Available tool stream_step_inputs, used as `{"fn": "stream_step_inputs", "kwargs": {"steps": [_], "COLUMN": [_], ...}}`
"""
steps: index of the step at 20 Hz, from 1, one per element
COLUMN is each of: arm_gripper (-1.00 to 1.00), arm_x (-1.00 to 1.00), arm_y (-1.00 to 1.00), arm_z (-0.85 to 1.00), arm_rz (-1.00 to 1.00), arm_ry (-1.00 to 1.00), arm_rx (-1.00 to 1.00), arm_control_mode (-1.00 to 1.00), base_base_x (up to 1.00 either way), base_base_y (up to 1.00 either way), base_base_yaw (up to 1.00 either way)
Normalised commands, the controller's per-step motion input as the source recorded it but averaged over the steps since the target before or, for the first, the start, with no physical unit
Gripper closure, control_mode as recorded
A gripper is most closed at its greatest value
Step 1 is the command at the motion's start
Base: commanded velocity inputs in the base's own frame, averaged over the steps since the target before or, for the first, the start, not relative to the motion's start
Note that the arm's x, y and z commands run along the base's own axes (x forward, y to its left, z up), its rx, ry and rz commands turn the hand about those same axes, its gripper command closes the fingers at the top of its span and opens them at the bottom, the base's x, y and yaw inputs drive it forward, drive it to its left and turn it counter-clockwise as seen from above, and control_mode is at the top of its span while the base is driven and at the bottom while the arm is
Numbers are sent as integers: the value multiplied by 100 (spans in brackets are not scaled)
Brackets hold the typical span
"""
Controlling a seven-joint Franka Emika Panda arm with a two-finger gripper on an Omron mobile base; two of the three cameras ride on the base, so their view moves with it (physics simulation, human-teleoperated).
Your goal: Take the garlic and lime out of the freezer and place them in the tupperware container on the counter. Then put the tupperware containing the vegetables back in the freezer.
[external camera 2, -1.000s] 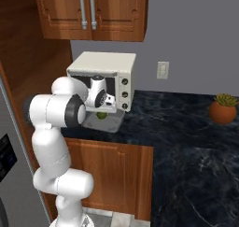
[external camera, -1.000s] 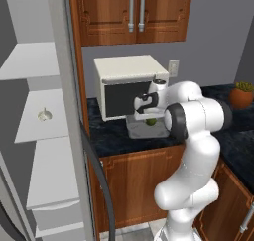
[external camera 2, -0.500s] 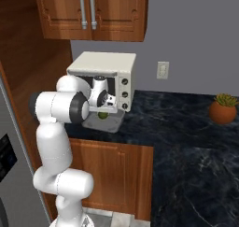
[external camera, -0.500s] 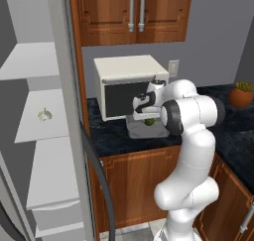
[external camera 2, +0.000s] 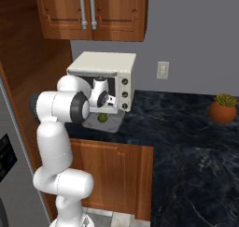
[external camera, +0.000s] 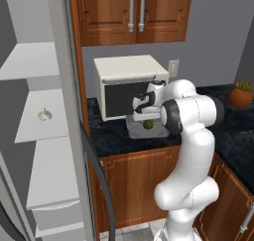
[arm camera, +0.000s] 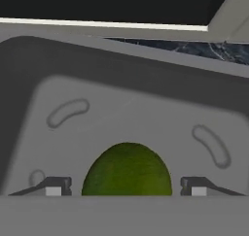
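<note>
Hand: fingers spread either side of the lime, apparently not pinching.
Lime: in tupperware container.
Writing: none legible.

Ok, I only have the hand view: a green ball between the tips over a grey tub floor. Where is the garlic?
Observer: The garlic sits on a pale freezer shelf, left of the counter.
Operator: And the tub, where does it stand?
Observer: The tupperware container is on the dark counter, right in front of the cream oven.
Operator: Is the lime in it?
Observer: Yes, the lime lies in the tub, under the pincer, whose tips stand apart on either side of it.
</note>
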Motion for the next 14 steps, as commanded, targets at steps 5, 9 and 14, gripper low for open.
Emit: {"fn": "stream_step_inputs", "kwargs": {"steps": [5,9,14], "arm_gripper": [-100,-100,-100], "arm_x": [-30,-71,-98], "arm_y": [0,-3,-7], "arm_z": [17,83,100], "arm_rz": [0,0,-5], "arm_ry": [0,-1,-2], "arm_rx": [3,9,2], "arm_control_mode": [-100,-100,-100], "base_base_x": [0,0,0], "base_base_y": [0,0,0], "base_base_yaw": [0,0,0]}}
